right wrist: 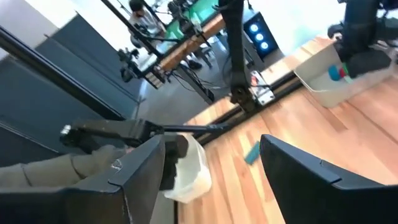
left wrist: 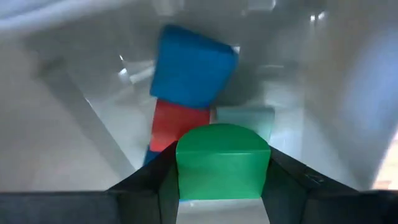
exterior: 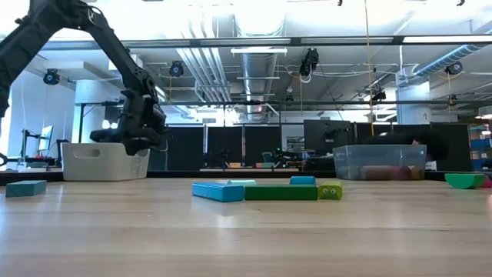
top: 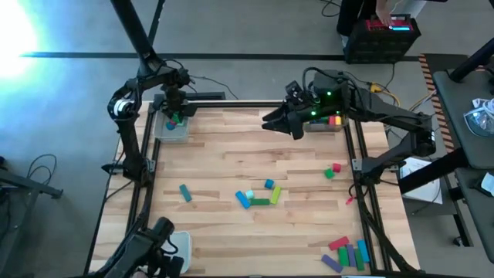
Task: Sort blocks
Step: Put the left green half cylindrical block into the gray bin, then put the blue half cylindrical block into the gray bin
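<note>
The left claw (left wrist: 221, 186) hangs over the tray (top: 171, 130) at the tabletop's (top: 231, 166) far left corner, closed on a green block (left wrist: 222, 163) held between its fingers (left wrist: 146, 180). Directly beyond that block, inside the tray, lie a blue block (left wrist: 193, 65), a red block (left wrist: 177, 124) and a pale teal one (left wrist: 245, 118). The right claw (right wrist: 211, 180) hovers above the far right part of the tabletop, open and holding nothing. More blocks (top: 258, 194) lie scattered mid-tabletop.
</note>
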`<state>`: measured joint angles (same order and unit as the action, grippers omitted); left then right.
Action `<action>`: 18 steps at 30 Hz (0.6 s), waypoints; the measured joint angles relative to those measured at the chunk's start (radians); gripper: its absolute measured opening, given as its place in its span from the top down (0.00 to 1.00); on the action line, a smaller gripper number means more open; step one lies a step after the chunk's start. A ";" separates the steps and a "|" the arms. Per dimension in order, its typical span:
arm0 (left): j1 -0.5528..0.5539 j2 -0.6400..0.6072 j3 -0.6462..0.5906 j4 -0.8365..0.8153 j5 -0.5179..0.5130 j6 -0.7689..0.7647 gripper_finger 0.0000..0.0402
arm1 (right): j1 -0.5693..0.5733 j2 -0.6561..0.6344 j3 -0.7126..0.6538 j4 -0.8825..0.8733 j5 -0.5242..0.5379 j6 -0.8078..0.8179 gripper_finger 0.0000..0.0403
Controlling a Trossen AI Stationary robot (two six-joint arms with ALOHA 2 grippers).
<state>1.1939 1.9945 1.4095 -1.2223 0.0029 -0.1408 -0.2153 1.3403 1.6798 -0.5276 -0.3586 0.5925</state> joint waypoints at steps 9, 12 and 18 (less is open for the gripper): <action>-0.001 -0.019 0.053 -0.027 -0.004 0.008 0.39 | 0.021 0.020 0.000 -0.261 0.131 -0.140 0.29; -0.003 -0.066 0.069 -0.046 -0.004 0.007 0.36 | 0.044 0.055 -0.012 -0.322 0.193 -0.175 0.27; -0.064 -0.260 0.041 -0.076 0.008 0.030 0.33 | 0.096 0.117 -0.082 -0.327 0.270 -0.235 0.23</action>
<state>1.1294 1.7346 1.4509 -1.2980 0.0105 -0.1113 -0.1195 1.4570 1.5980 -0.8545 -0.0886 0.3573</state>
